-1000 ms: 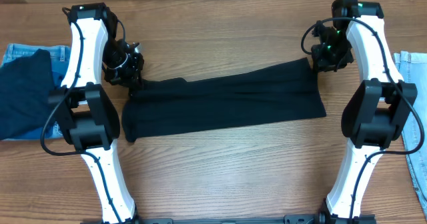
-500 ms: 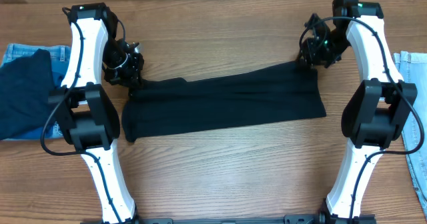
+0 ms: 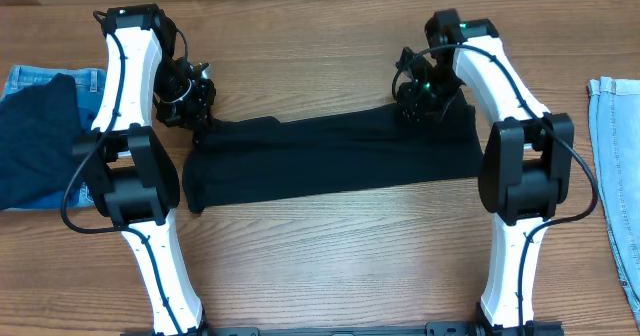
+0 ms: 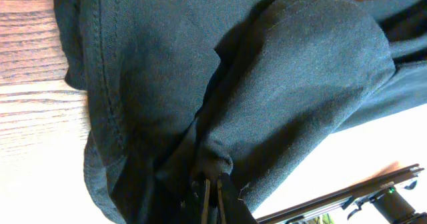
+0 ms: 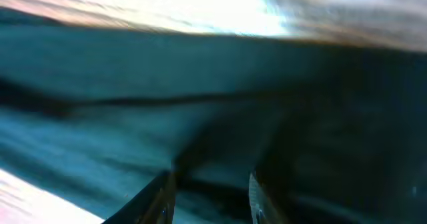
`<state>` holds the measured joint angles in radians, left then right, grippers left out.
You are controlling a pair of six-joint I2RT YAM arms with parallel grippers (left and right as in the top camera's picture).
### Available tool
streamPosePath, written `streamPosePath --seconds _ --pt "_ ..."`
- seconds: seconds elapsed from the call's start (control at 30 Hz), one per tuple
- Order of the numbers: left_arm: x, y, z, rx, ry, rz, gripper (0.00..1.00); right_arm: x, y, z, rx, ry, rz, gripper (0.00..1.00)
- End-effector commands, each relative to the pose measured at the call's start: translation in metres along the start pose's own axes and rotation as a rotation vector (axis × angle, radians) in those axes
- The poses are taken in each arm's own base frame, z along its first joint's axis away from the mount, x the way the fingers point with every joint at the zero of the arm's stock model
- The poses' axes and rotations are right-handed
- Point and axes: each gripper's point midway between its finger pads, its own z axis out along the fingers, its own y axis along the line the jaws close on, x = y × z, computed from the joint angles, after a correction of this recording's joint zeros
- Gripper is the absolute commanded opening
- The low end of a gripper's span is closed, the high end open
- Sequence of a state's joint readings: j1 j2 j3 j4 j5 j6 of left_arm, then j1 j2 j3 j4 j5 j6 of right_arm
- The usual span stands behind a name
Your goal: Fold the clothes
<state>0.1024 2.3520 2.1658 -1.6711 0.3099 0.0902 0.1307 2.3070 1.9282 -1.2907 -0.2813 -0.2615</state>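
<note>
Black garment (image 3: 335, 161) stretched in a long band across the table (image 3: 330, 246)
Far left lies a dark blue cloth (image 3: 35, 151); the left gripper (image 3: 200, 124) pinches the garment's far left corner — fingers (image 4: 205, 194) pressed together on fabric; the right gripper (image 3: 422, 108) hovers over its far right edge, fingers (image 5: 162, 197) spread

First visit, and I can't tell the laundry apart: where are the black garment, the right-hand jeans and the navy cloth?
black garment (image 3: 335, 156), overhead view, its middle.
right-hand jeans (image 3: 615, 156), overhead view, the strip showing at the picture's edge.
navy cloth (image 3: 35, 141), overhead view, its middle.
</note>
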Motion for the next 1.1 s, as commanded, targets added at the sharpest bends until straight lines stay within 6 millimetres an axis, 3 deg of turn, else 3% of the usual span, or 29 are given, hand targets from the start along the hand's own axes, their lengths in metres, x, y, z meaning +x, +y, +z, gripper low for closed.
streamPosePath --seconds 0.0,0.13,0.23,0.33,0.4,0.53,0.6,0.67,0.8,0.9,1.0,1.07 --pt "0.002 -0.002 -0.008 -0.005 -0.021 0.036 0.04 0.008 -0.003 0.010 0.005 0.035 0.015 0.39" --pt "0.002 -0.002 -0.008 -0.005 -0.021 0.036 0.04 0.038 0.004 0.007 -0.017 0.158 0.054 0.39" --pt "0.006 -0.001 -0.008 -0.007 -0.004 0.031 0.04 0.049 -0.022 0.003 0.126 0.202 0.134 0.40" --pt "0.006 -0.001 -0.008 -0.007 -0.003 0.034 0.04 0.040 -0.042 0.000 0.208 0.155 0.186 0.34" --pt "0.005 -0.001 -0.008 -0.007 -0.009 0.035 0.04 0.034 -0.029 -0.007 0.148 0.134 0.137 0.34" --pt "0.005 -0.001 -0.008 -0.007 -0.009 0.035 0.04 0.010 -0.010 -0.068 0.144 -0.031 0.102 0.34" --pt "0.005 -0.001 -0.008 -0.007 -0.009 0.035 0.04 -0.002 -0.011 -0.079 0.163 -0.101 0.084 0.41" --pt "0.005 -0.001 -0.008 -0.007 -0.008 0.035 0.04 -0.007 -0.020 -0.067 0.186 -0.106 0.070 0.41" --pt "0.005 -0.001 -0.008 -0.007 -0.008 0.035 0.04 0.005 -0.058 -0.044 0.237 -0.038 0.134 0.41" --pt "0.005 -0.001 -0.008 -0.007 -0.009 0.035 0.04 0.030 -0.102 -0.024 0.215 -0.005 0.283 0.40" --pt "0.005 -0.001 -0.008 -0.007 -0.009 0.035 0.04 0.053 -0.127 -0.008 0.174 0.029 0.364 0.41" --pt "0.005 -0.001 -0.008 -0.007 -0.009 0.035 0.04 0.058 -0.133 -0.003 0.148 0.023 0.389 0.41"
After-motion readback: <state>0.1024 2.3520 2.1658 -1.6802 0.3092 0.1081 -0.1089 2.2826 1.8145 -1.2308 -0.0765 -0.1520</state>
